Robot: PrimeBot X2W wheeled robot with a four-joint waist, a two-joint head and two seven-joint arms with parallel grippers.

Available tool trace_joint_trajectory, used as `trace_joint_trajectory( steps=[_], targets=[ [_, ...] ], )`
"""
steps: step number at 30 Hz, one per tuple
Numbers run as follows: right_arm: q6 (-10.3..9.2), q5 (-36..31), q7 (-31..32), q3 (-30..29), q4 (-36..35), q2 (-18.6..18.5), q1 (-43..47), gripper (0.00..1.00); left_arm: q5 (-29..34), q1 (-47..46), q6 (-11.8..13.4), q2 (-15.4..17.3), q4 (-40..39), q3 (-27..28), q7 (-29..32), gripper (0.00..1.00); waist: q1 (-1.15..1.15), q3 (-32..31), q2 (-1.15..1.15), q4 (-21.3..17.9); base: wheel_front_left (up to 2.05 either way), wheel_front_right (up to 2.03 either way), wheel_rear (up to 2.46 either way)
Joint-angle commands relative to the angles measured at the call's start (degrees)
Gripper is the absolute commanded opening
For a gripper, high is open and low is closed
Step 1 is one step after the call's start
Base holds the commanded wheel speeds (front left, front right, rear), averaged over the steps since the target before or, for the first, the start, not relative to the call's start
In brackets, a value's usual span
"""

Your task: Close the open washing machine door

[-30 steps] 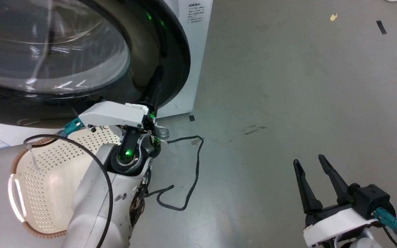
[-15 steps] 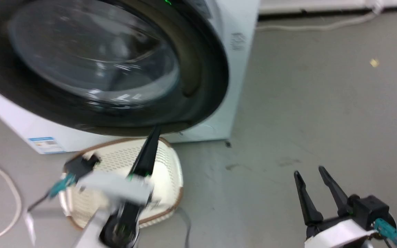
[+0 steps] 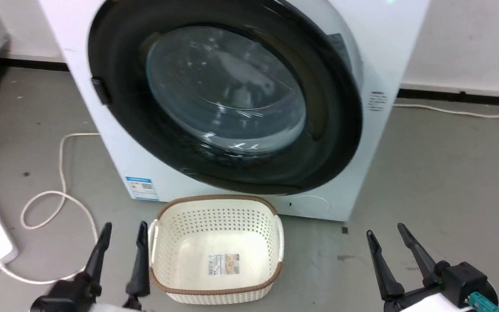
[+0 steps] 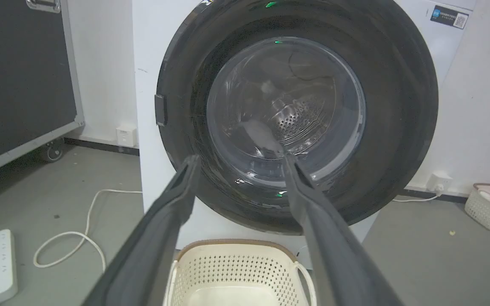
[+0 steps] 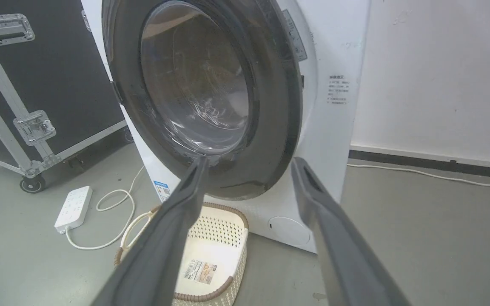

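Verifying washing machine door (image 3: 228,99): looks ajar, not latched | my left gripper (image 3: 124,225), right gripper (image 3: 385,229) spread, empty, below door | press rim (image 3: 338,143) squarely.

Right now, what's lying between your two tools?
In the head view, a cream perforated basket sits on the floor between the left tool and the right tool, nearer the left.
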Motion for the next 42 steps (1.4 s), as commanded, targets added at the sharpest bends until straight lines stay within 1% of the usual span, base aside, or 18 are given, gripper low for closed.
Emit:
trace_joint_trajectory(
  steps=[1,4,6,7,8,10,12,15,20,22,26,29,30,33,34,36,37,42],
  targets=[
    [0.06,-0.1,-0.3,0.1,-0.4,-0.2,0.8,1.0,3.3,1.1,0.4,-0.2,-0.6,0.2,-0.2,1.0,0.01,-0.2,0.0,0.7,0.0,0.0,0.0],
    [0.06,-0.1,-0.3,0.3,-0.8,-0.1,0.9,1.0,10.0,2.4,1.1,-1.3,-1.2,-0.1,-0.2,1.0,0.01,0.6,0.0,1.6,0.0,0.0,0.0],
    [0.06,0.0,-0.3,0.7,-1.1,-0.2,0.6,1.0,12.4,2.6,1.4,-2.2,-1.4,-0.5,-0.2,1.0,0.01,1.5,0.0,2.3,0.0,0.0,0.0],
    [0.06,-0.1,-0.3,1.0,-1.4,-0.5,0.2,0.39,12.9,2.6,1.4,-2.7,-1.6,-0.6,-0.2,1.0,0.01,2.1,0.0,2.7,0.0,0.0,0.0],
    [0.06,-0.1,-0.3,1.4,-1.9,-0.9,-0.4,0.0,13.6,2.5,1.5,-3.0,-1.7,-0.7,-0.2,1.0,0.01,2.9,0.0,3.1,0.0,0.0,0.0],
    [0.06,0.7,-0.3,2.4,-2.6,-1.7,-2.0,0.0,14.9,2.0,1.4,-3.4,-1.6,-1.4,-0.2,1.0,0.01,4.9,0.0,3.9,0.0,0.0,0.0],
    [0.06,1.3,-0.3,4.0,-2.6,-3.6,-4.5,0.0,15.7,1.1,1.3,-3.8,-1.4,-2.1,-0.2,1.0,0.01,6.8,0.0,4.9,0.0,0.0,0.0],
    [0.06,2.2,1.1,6.2,-1.9,-7.2,-9.6,0.0,16.6,-0.9,0.9,-4.3,-1.0,-3.5,-0.2,1.0,0.01,10.1,0.0,6.7,0.0,0.0,0.0],
    [0.06,6.2,4.6,9.9,0.8,-13.8,-20.4,0.0,16.4,-3.8,1.0,-5.1,-0.6,-4.7,-0.2,1.0,0.01,14.6,0.0,9.6,0.0,0.0,0.0],
    [0.06,7.9,5.6,10.8,2.6,-16.3,-24.9,0.0,16.3,-4.9,1.1,-5.4,-0.6,-5.2,-0.2,1.0,0.01,16.1,0.0,10.6,0.0,0.0,0.0],
    [0.06,11.9,7.5,10.0,7.9,-19.6,-33.1,0.0,16.0,-6.6,1.4,-5.7,-0.7,-6.0,-0.2,1.0,0.01,18.4,0.0,12.4,0.0,0.0,0.0],
    [0.06,14.5,8.4,8.7,12.0,-21.5,-38.3,0.0,15.7,-7.6,1.6,-5.9,-0.9,-6.7,-0.2,1.0,0.01,19.7,0.0,13.5,0.0,0.0,0.0],
    [0.06,15.5,8.7,7.9,15.3,-23.3,-42.6,0.0,14.6,-8.1,2.5,-6.0,-1.7,-6.6,-0.2,1.0,0.01,20.7,0.0,14.4,0.0,0.0,0.0],
    [0.06,16.1,9.1,7.2,17.4,-24.0,-44.9,0.0,14.2,-8.3,2.7,-6.0,-2.2,-6.6,-0.2,1.0,0.01,21.3,0.0,14.8,0.0,0.0,0.0],
    [0.06,16.6,9.7,6.6,19.6,-24.2,-47.1,0.0,14.0,-8.6,2.8,-6.1,-2.6,-6.7,-0.2,1.0,0.01,21.8,0.0,14.9,0.0,0.0,0.0],
    [0.06,16.4,10.0,6.4,20.6,-24.3,-48.1,0.0,14.0,-8.6,2.9,-6.1,-2.7,-6.7,-0.2,1.0,0.01,22.0,0.0,15.0,0.0,0.0,0.0],
    [0.06,16.4,10.3,5.8,22.7,-24.3,-50.0,0.0,14.0,-8.7,3.1,-6.1,-2.8,-6.9,-0.2,1.0,0.01,22.2,0.0,15.0,0.0,0.0,0.0],
    [0.06,16.6,9.7,5.2,25.5,-23.7,-52.7,0.0,13.6,-8.9,3.5,-6.1,-2.8,-7.1,-0.2,1.0,0.01,22.3,0.0,14.8,0.0,0.0,0.0]
  ],
)
